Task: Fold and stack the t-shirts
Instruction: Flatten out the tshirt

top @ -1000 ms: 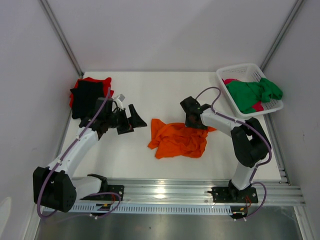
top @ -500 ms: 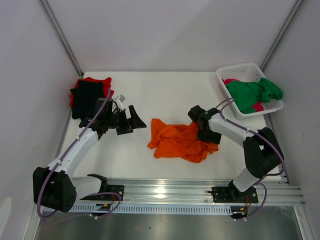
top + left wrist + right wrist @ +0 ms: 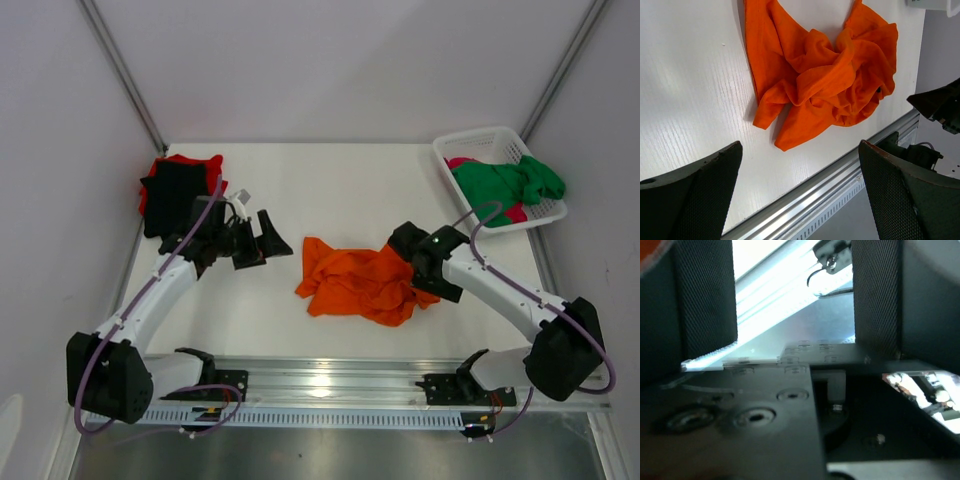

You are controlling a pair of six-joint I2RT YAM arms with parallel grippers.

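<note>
A black t-shirt point(image 3: 168, 195) lies on a red t-shirt point(image 3: 192, 162) at far left. Beside them the left gripper point(image 3: 268, 245) hangs wide open and empty. The orange t-shirt point(image 3: 355, 282) lies crumpled mid-table, and the right gripper point(image 3: 428, 283) is at its right edge, jaws spread, gripping nothing. A basket point(image 3: 480, 137) holds the green t-shirt point(image 3: 505, 185).

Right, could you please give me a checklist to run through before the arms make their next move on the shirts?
1. The left jaws open and empty: ok.
2. The right jaws open, nothing between them: ok.
3. The orange t-shirt spread flat for folding: not ok, it lies crumpled mid-table.
4. The right jaws touching the orange t-shirt's right edge: not ok, they hang above it.
5. A stack started: ok, the black t-shirt lies on the red t-shirt, far left.
6. The basket emptied: not ok, the green t-shirt and the pink t-shirt lie in it.
</note>
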